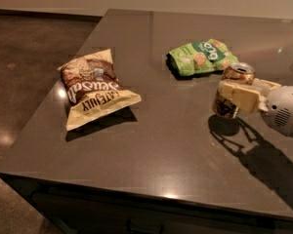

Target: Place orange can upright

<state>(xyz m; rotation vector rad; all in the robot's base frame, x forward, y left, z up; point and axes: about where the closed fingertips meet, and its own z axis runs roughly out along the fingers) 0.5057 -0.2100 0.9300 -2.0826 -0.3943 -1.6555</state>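
Dark glossy counter, seen from one corner, with brown floor to its left.

- Orange can: toward the counter's right side, standing nearly upright with its silver top facing up and leaning slightly. Its shadow lies directly beneath it; whether its base touches the counter cannot be told.
- Gripper: cream-coloured, reaching in from the right edge, with its fingers closed around the can's middle, holding it. A rounded white wrist housing sits behind it.
- Green snack bag: lying flat just behind the can, apart from it.
- Brown and cream chip bag: lying flat on the counter's left part, well apart from the can.
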